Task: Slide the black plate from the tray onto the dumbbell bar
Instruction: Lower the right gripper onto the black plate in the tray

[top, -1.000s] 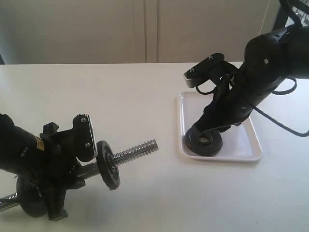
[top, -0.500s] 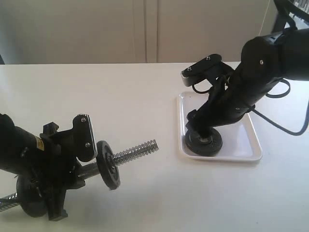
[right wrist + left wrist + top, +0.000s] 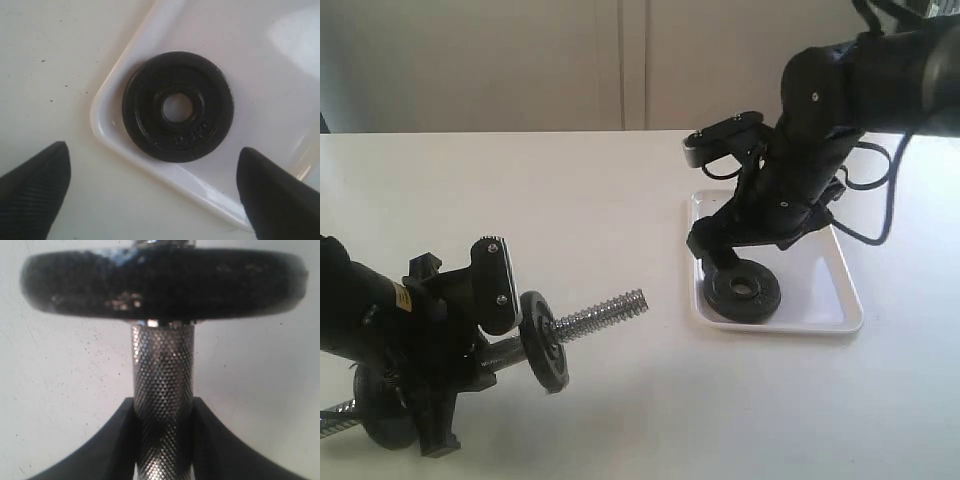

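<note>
The black plate (image 3: 744, 290) (image 3: 178, 106) lies flat in the near-left corner of the white tray (image 3: 825, 305) (image 3: 150, 22). My right gripper (image 3: 712, 250) (image 3: 153, 148) hangs open just above it and holds nothing, one finger over the table and the other over the tray. My left gripper (image 3: 485, 350) (image 3: 164, 412) is shut on the knurled middle of the dumbbell bar (image 3: 605, 312) (image 3: 163, 370). The bar tilts up to the right, its bare threaded end pointing toward the tray. One black disc (image 3: 542, 340) (image 3: 162, 282) sits on the bar just beyond my fingers.
A second black disc (image 3: 382, 412) sits at the bar's lower end, near the table's front-left edge. Bare white table (image 3: 650, 400) lies between the bar's tip and the tray. The right arm's cables (image 3: 890, 230) loop over the tray's far side.
My right gripper has opened wider above the black plate and moved slightly left. The plate stays in the tray. The left arm and bar have not moved.
</note>
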